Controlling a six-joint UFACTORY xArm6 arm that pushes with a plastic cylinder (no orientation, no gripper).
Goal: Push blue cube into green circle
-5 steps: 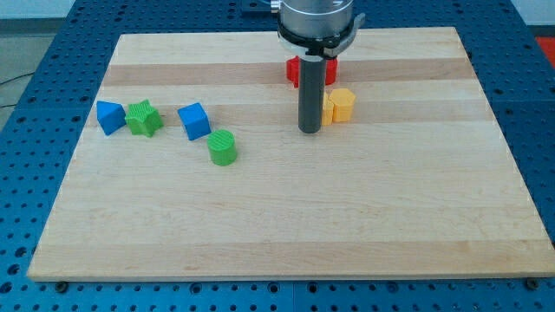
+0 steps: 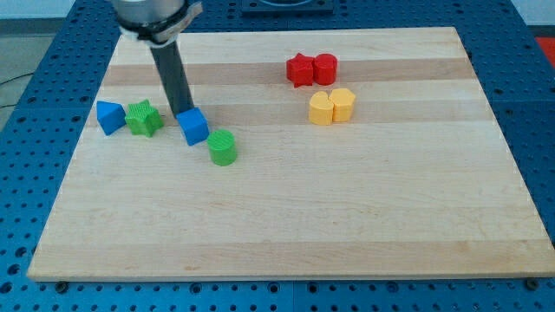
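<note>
Camera view, left of centre: green cylinder (image 2: 222,147), the task's "green circle", stands nearest. Blue cube (image 2: 193,125) sits just beside it, up and to the left, with little or no gap showing. My tip (image 2: 184,113) rests at the cube's upper-left edge, apparently touching (contact cannot be confirmed). Tip, cube and cylinder lie nearly on one diagonal, so a push down and right looks correct. No gripper is fitted; the rod grasps nothing. Green star (image 2: 143,118) stands farther left, clear of that line.
</note>
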